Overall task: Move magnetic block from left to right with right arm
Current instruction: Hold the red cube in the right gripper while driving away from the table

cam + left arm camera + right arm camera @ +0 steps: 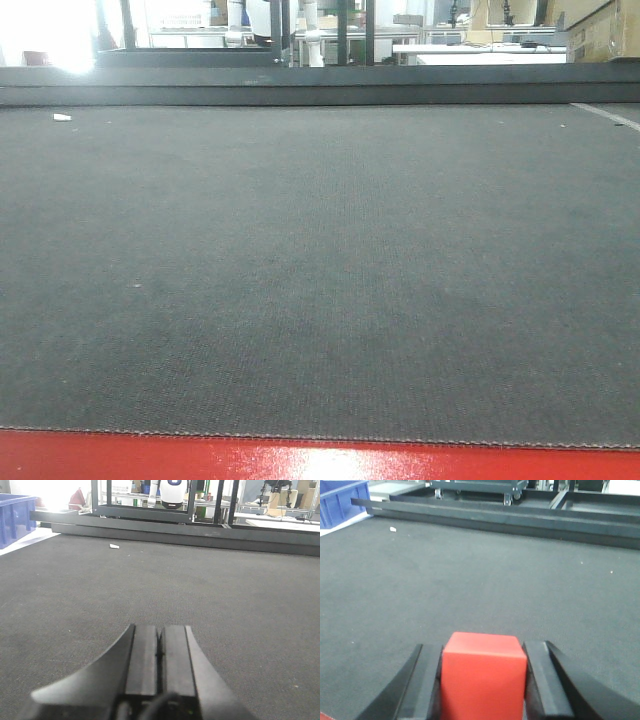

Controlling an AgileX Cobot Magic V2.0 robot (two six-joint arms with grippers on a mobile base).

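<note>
The right gripper (484, 652) is clamping the magnetic block (484, 680), a plain red cube, between its two black fingers (427, 680). The jaws are standing just as far apart as the cube is wide, and each inner pad is pressing flat against a side face. The cube's own body is hiding its underside, so whether it is touching the surface cannot be told.

The left gripper (160, 630) is holding nothing. Its two fingers are pressing together, with only a thin seam showing between them.

Both grippers are pointing low across a dark grey woven mat (470, 580). A small white scrap (393, 529) is lying on the mat's far left part, well apart from the block. Beyond the mat's far edge a black metal rail (520, 520) is running from side to side, and a blue crate (340, 500) is sitting at the far left corner. In the front-facing view a glossy red strip (300, 462) is bordering the mat's near edge, and a line of white tape (605, 115) is crossing the far right corner.
</note>
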